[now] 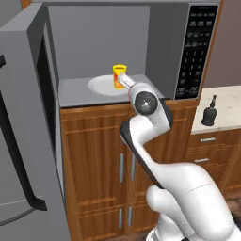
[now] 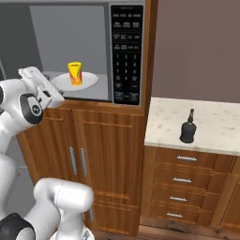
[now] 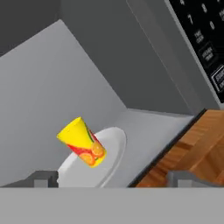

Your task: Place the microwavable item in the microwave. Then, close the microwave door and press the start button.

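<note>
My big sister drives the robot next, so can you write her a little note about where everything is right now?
End effector: open, holding nothing, just outside the microwave opening.
Small yellow cup with red mark: upright on the white round plate inside the large grey microwave.
Wide grey microwave door: wide open.
Done: cup placed.
Left: close door, press start on the black keypad panel.

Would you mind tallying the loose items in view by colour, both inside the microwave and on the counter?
Yellow: 1, the cup standing on the plate inside the microwave.
White: 1, the round plate.
Black: 1, the bottle on the counter.
Total: 3
</note>
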